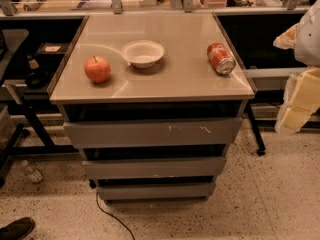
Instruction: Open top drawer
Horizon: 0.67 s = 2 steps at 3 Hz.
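The top drawer (150,132) is the widest of three grey fronts in a cabinet under a glossy beige top (170,79). Its flat front has no handle and carries small white scuff marks right of centre. A dark gap runs above it, and its tray is not visible. Two narrower grey drawer fronts (154,167) sit below it. My gripper (299,104), pale yellow under a white arm, is at the right edge of the view. It is well above the height of the cabinet's top and well right of the drawer, touching nothing.
A red apple (97,69), a white bowl (143,53) and a red can on its side (221,58) lie on the cabinet top. A black cable (107,215), a plastic bottle (32,172) and a shoe (16,228) are on the speckled floor. Dark desks flank the cabinet.
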Each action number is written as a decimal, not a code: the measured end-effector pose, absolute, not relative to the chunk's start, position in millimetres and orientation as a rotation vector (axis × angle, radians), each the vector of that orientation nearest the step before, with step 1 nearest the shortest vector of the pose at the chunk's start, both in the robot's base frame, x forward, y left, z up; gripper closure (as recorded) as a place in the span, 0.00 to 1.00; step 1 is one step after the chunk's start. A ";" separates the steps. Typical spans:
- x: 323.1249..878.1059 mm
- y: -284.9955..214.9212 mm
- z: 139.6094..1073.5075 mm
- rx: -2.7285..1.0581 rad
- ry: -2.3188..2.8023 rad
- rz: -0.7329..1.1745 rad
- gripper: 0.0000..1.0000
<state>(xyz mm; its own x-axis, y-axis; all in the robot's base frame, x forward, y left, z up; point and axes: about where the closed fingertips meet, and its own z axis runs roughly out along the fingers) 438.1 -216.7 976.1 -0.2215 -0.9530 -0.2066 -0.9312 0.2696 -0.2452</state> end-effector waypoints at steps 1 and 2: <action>437.3 -214.3 972.7 -1.711 2.227 -0.097 0.00; 437.8 -204.6 944.5 -1.686 2.238 -0.069 0.00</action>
<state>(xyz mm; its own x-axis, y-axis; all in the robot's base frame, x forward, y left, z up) 437.8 -204.6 944.5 -0.2402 -0.9416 -0.2362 -0.9253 0.2956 -0.2377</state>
